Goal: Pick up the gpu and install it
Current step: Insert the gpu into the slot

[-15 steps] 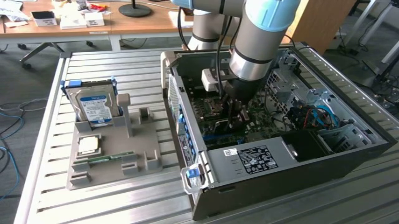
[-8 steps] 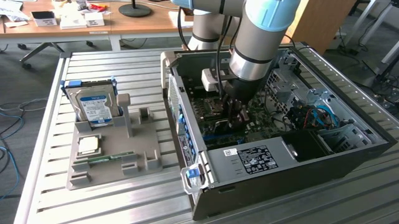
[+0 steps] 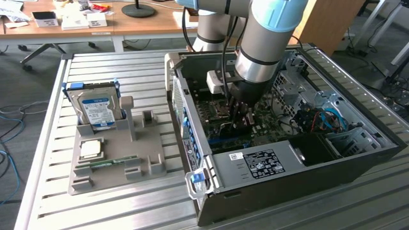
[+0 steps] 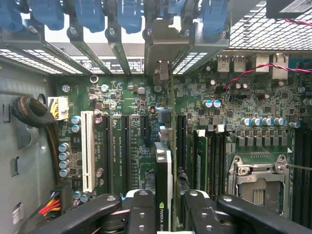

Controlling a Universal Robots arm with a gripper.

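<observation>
In the wrist view the gpu [image 4: 164, 165] shows edge-on as a thin black card with a printed label. It stands upright on the motherboard [image 4: 122, 97], and its silver bracket [image 4: 161, 73] reaches the case's rear slot openings. My gripper [image 4: 165, 214] straddles the card's top edge. One black finger [image 4: 139, 212] sits against each face, shut on the card. In the exterior view the arm reaches down into the open computer case [image 3: 191, 143], with my gripper [image 3: 242, 125] low over the board.
On the slatted table, at the exterior view's left, a grey holder [image 3: 115, 167] carries a hard drive [image 3: 99, 108], a CPU chip [image 3: 91, 148] and a memory stick [image 3: 114, 162]. Inside the case are a white slot [image 4: 87, 151], a CPU socket [image 4: 258, 180], a power supply [image 3: 262, 163] and cables [image 3: 319, 120].
</observation>
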